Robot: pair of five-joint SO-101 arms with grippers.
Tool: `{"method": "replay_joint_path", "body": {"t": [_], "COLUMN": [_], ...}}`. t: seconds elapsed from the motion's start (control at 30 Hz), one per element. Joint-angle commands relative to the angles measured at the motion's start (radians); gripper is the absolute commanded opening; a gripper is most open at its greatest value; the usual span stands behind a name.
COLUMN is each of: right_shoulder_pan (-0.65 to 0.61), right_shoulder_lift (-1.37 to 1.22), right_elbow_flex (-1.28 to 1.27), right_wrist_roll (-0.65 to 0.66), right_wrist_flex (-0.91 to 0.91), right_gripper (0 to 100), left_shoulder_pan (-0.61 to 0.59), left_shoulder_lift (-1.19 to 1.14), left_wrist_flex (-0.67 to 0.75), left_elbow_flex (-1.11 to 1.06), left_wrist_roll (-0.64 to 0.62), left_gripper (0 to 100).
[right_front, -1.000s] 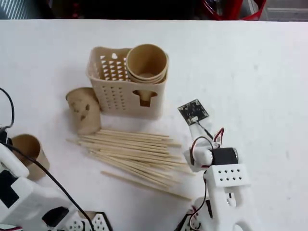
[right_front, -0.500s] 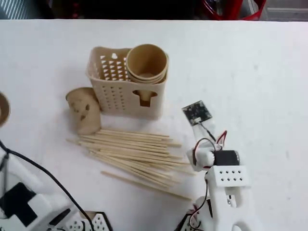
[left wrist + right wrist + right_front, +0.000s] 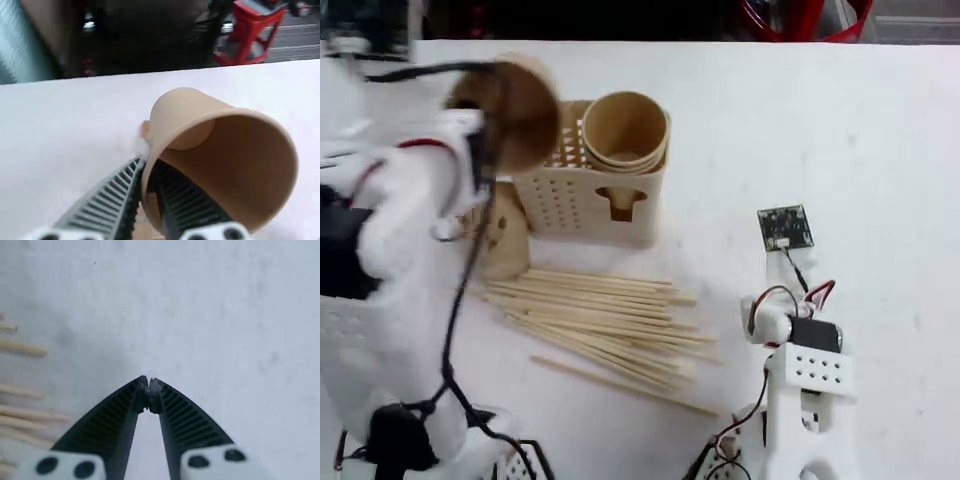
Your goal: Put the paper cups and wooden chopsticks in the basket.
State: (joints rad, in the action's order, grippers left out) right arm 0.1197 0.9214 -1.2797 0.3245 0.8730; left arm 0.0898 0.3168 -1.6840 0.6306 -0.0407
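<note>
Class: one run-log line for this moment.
left hand: shut on paper cup, near basket | right hand: shut, empty, beside chopsticks | stacked cups: in basket | lying cup: beside basket

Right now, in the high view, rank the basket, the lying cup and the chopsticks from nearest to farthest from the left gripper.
1. Basket, right beside the left gripper.
2. Lying cup, on the table at the basket's side.
3. Chopsticks, spread before the basket, farthest.
</note>
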Motion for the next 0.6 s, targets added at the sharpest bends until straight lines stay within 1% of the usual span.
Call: {"method": "replay_joint_path", "body": {"t": [0.0,0.07,0.13,0.27,0.33,0.5,0.57], "right_shoulder_pan": [0.013,0.013,0.013,0.008,0.004,-0.074,-0.077], "right_shoulder_lift": [0.022,0.024,0.051,0.231,0.355,0.639,0.734], "right_elbow_flex": [0.003,-0.003,-0.021,-0.098,-0.140,-0.209,-0.230], "right_wrist_roll": [-0.015,-0.015,-0.015,-0.015,-0.009,-0.006,-0.005], "right_wrist_flex": [-0.031,-0.044,-0.053,-0.042,0.004,0.162,0.214], "right_gripper": [1.7,1.7,1.7,1.7,1.6,1.8,2.1], "left_shoulder_pan": [0.179,0.223,0.240,0.240,0.240,0.206,0.170], "left_shoulder_lift": [0.008,-0.028,-0.090,-0.205,-0.242,-0.266,-0.260], "left_wrist_flex": [0.071,0.092,0.095,0.092,0.074,0.031,0.012], "left_elbow_flex": [0.028,0.020,0.023,0.044,0.063,0.115,0.120], "left_wrist_roll": [-0.068,-0.087,-0.101,-0.129,-0.129,-0.133,-0.176], "left_gripper": [2,2,2,2,2,2,2]}}
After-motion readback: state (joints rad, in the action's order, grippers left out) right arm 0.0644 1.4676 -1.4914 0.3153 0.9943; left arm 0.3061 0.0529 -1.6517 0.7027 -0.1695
